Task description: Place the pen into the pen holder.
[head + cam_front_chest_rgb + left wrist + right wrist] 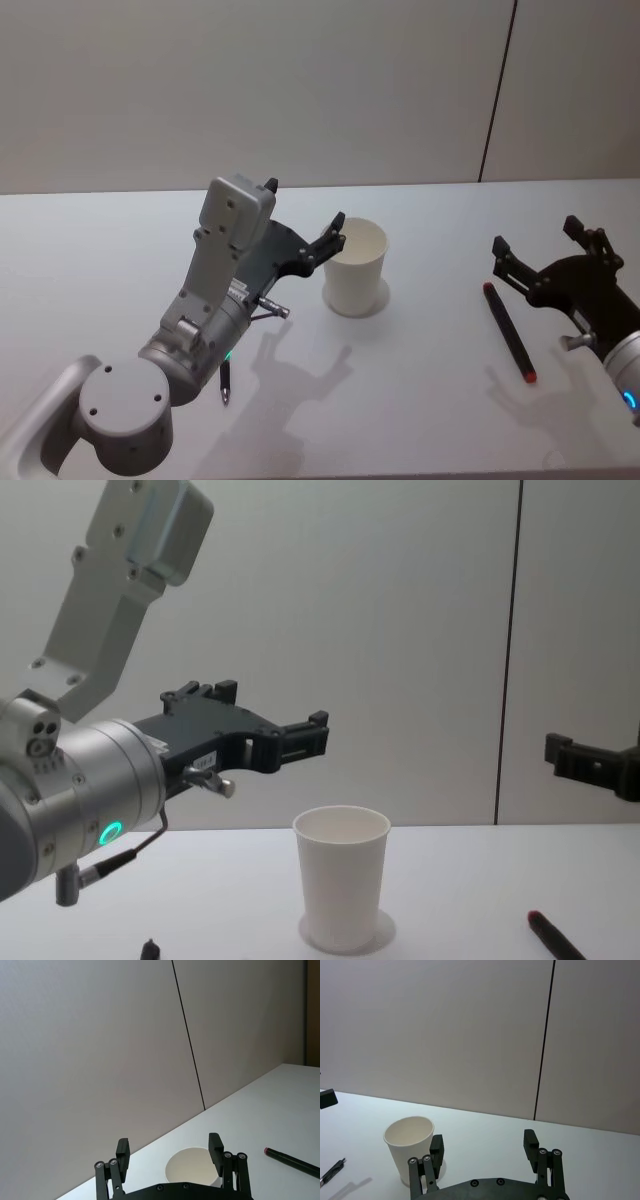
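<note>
Right of the pen holder (355, 268), spotting the red pen (508, 331) lying flat near the right gripper (536, 236), jaws spread, empty
Judging it light, stiff, slick, prone to rolling; favouring a mid-barrel pinch; noting left gripper (169, 1147) hanging released by the holder's rim

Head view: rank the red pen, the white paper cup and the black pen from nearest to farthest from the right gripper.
1. The red pen, lying on the table just beside the right gripper, on the right side.
2. The white paper cup, upright at mid-table.
3. The black pen, far on the left, partly under the left arm.
</note>
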